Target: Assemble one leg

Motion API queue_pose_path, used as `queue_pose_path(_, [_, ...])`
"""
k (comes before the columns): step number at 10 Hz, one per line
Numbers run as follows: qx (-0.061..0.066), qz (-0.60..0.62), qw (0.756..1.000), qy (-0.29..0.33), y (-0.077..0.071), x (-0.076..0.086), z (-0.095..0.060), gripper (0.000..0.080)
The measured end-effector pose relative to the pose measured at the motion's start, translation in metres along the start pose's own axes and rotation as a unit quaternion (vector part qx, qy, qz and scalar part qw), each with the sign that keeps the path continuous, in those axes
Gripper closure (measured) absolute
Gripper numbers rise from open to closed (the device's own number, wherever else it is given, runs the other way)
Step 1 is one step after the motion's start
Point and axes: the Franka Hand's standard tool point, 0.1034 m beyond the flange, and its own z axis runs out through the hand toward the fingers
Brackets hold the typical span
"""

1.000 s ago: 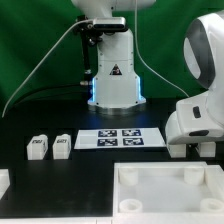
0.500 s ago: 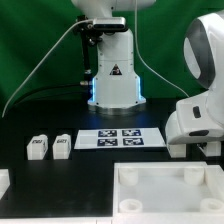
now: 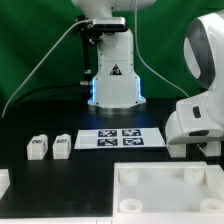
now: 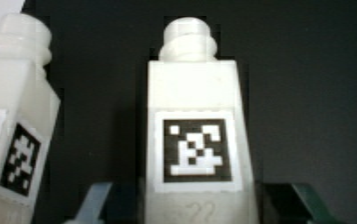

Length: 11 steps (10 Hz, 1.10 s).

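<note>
In the wrist view a white leg (image 4: pixel 196 120) with a black-and-white tag stands between my gripper's (image 4: pixel 201 207) two fingers, its round peg end pointing away. The gripper is closed on the leg. A second leg (image 4: pixel 15 115) stands beside it. In the exterior view two more legs (image 3: pixel 38 148) (image 3: pixel 62 146) stand at the exterior view's left. My arm (image 3: pixel 200 120) is low at the exterior view's right, and its gripper is hidden there.
The marker board (image 3: pixel 120 139) lies in the middle of the black table. A large white tray-like part (image 3: pixel 130 176) with corner sockets lies at the front. The robot base (image 3: pixel 112 75) stands at the back. A white piece (image 3: pixel 3 182) shows at the front left edge.
</note>
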Motion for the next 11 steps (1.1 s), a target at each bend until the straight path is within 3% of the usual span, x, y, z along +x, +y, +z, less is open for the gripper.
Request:
queue_pose_path(3, [0.001, 0.0, 1.0, 0.002, 0.001, 0.001, -0.003, 0.0508])
queue_pose_path(4, [0.001, -0.013, 1.0, 0.009, 0.006, 0.001, -0.021, 0.0508])
queue_pose_path(6, [0.01, -0.03, 0.999, 0.022, 0.019, 0.0, -0.076, 0.0507])
queue_pose_path(7, [0.014, -0.03, 0.996, 0.08, 0.019, 0.006, -0.104, 0.0507])
queue_pose_path(9, [0.017, -0.021, 0.979, 0.201, 0.031, -0.015, -0.157, 0.0507])
queue_pose_path(10, [0.018, -0.015, 0.972, 0.232, 0.039, -0.026, -0.165, 0.0506])
queue_pose_path(11, [0.019, -0.015, 0.963, 0.269, 0.038, -0.021, -0.164, 0.0506])
